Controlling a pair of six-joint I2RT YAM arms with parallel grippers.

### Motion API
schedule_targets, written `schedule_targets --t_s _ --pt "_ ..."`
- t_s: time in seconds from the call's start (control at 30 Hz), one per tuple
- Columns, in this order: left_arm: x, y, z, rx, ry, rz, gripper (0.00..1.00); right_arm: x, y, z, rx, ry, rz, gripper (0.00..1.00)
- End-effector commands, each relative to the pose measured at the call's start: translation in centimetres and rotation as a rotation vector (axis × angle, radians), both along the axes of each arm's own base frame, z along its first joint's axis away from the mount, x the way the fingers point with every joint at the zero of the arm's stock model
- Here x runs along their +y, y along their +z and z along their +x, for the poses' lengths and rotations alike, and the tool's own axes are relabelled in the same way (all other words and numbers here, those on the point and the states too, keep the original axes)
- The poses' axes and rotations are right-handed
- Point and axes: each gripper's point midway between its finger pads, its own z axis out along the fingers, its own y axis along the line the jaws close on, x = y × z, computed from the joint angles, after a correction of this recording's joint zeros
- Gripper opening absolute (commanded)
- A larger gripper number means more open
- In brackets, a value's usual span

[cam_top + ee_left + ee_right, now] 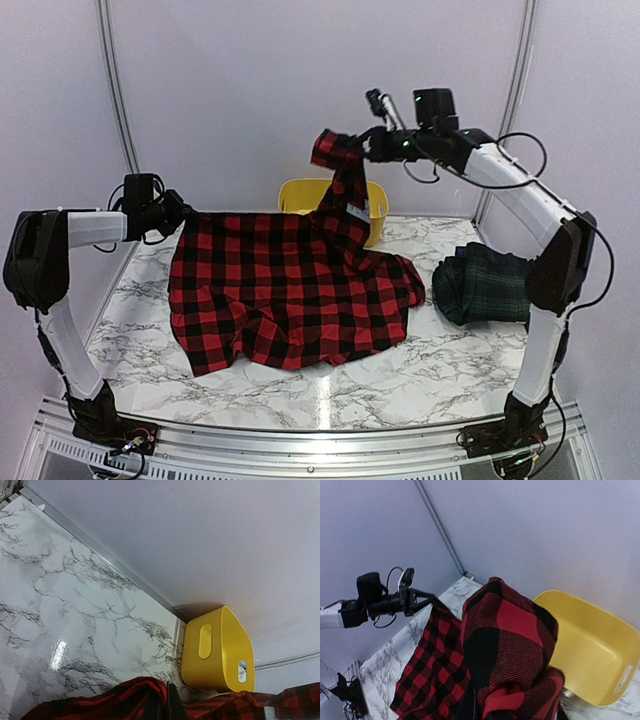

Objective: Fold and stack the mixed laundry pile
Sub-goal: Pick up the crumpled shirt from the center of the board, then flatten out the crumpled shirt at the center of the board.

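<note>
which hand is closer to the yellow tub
Right. The right hand holds a corner of the red checked shirt up close above the yellow tub; the left hand grips the shirt's other end, off to the tub's left.

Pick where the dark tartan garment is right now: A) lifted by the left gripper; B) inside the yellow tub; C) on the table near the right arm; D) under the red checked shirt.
C: the dark tartan garment lies bunched on the table beside the right arm, outside the yellow tub.
</note>
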Motion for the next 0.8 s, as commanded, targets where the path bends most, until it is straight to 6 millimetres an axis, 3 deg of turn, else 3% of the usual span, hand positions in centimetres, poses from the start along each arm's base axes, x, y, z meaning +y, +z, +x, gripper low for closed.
schedule_targets --t_s 0.0,0.07,0.13,0.2,0.23,0.27,0.33,0.37,0.43,0.47,0.6,0.7,0.77 --pt "2.0 -2.3 1.2 0.013 0.068 -0.036 0.0 7.8 -4.5 -6.6 0.027 0.286 -0.068 0.0" --pt "1.9 -4.1 1.6 0.048 0.055 -0.053 0.0 9.1 -10.9 -6.7 0.119 0.281 -0.17 0.0" --pt "1.7 -6.0 2.0 0.083 0.037 -0.065 0.0 9.0 -16.2 -5.6 0.192 0.246 -0.254 0.0" --pt "1.5 -7.0 2.4 0.101 0.022 -0.07 0.0 8.9 -19.8 -3.9 0.225 0.194 -0.323 0.0" --pt "1.5 -7.4 2.5 0.113 0.018 -0.072 0.04 8.9 -21.2 -2.9 0.24 0.169 -0.351 0.11" --pt "1.6 -7.7 2.4 0.132 0.015 -0.07 0.18 8.7 -22.5 -2.5 0.276 0.151 -0.389 0.26" --pt "2.2 -8.3 1.6 0.203 0.025 -0.012 0.53 7.8 -23.2 -1.5 0.322 0.086 -0.46 0.47" --pt "2.2 -8.5 0.4 0.256 0.017 0.037 0.67 7.3 -22.6 -1.4 0.328 0.062 -0.471 0.57" --pt "2.3 -7.7 -2.2 0.293 0.009 0.143 0.89 5.7 -21.2 -2.3 0.339 0.019 -0.468 0.82" --pt "2.0 -6.9 -3.6 0.295 -0.004 0.178 0.97 4.5 -21.8 -3.6 0.378 0.011 -0.464 0.92" --pt "0.6 -6.4 -10.0 0.341 -0.085 0.202 0.99 -0.5 -22.1 -7.8 0.466 -0.017 -0.355 0.95" --pt "-2.1 -7.8 -14.3 0.39 -0.188 0.201 0.98 -3.2 -25.3 -9.9 0.547 -0.018 -0.338 0.87" --pt "-4.8 -9.4 -17.0 0.437 -0.289 0.214 0.94 -3.5 -28.2 -10.8 0.602 0.004 -0.376 0.83"
